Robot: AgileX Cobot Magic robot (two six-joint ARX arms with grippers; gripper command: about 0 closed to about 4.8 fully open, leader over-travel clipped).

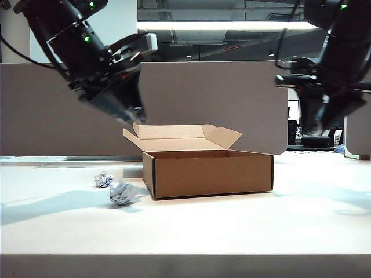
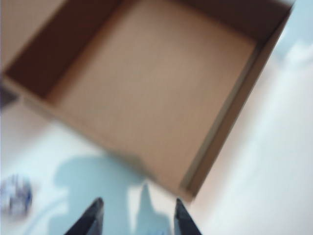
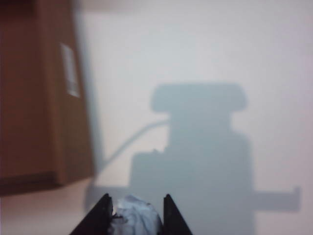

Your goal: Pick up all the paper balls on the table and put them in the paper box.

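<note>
The brown paper box (image 1: pixel 208 174) stands open mid-table, lid flap (image 1: pixel 174 132) folded back. Two whitish paper balls lie on the white table (image 1: pixel 185 231) left of the box: one (image 1: pixel 104 179) farther back, one (image 1: pixel 122 193) nearer the box's front corner. My left gripper (image 1: pixel 132 120) hangs above the box's left rear; in the left wrist view it (image 2: pixel 138 208) is open and empty over the box's near wall, the box floor (image 2: pixel 146 83) bare, one paper ball (image 2: pixel 14 196) off to the side. My right gripper (image 1: pixel 315 128) is raised to the right of the box, shut on a whitish paper ball (image 3: pixel 134 218).
A grey-brown partition panel (image 1: pixel 52 110) runs behind the table. The box's outer wall with a white label (image 3: pixel 70 68) shows beside the right gripper. The arms cast shadows on the table (image 3: pixel 205 147). Dark objects (image 1: pixel 316 141) sit beyond the table at far right.
</note>
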